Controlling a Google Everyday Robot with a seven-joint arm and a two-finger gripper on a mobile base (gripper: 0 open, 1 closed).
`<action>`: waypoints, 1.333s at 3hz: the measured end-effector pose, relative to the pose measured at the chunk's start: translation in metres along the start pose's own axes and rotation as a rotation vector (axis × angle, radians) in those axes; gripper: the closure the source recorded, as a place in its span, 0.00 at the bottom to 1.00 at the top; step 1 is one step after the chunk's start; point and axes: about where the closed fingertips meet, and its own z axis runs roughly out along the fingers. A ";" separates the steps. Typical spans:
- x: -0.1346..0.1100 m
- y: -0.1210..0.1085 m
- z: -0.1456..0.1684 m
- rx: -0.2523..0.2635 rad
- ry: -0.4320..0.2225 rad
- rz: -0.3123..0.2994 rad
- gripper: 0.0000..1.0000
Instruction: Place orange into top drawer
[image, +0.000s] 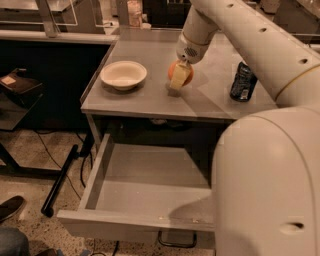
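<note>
Grips the orange in the hand, clenched round the fruit with one pale yellow finger across its front. Holds it over the middle of the bench, touching the top or just clear of it; cannot tell which. Throws a small shadow on the bench right beneath. Reaches down to it on a thick white arm from above the bench's back right.

Shows a flat, dull grey metal top on the bench, smooth and mostly bare, paler toward the back. Carries a white bowl on the bench's left half, upright and well apart from the orange. Carries a dark can on the bench's right half, upright, below the arm. Has a pale upright thing at the bench's back edge, too blurred to name.

Leaves the drawer open under the bench top, pulled far out toward the front: grey, flat-bottomed, low-walled. Shows a metal loop handle below the drawer's front. Hides the right part of the drawer behind the robot's big white body, in front of the bench.

Stands in a dim room on a speckled stone floor. Has a black bar slanting across the floor left of the bench, thin cables beside it, and a dark shoe farther left and forward. Shows dark furniture left of the bench.
</note>
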 end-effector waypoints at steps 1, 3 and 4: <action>0.001 0.020 -0.028 0.029 -0.056 -0.013 1.00; 0.013 0.056 -0.053 0.004 -0.150 -0.043 1.00; 0.013 0.056 -0.052 0.004 -0.149 -0.043 1.00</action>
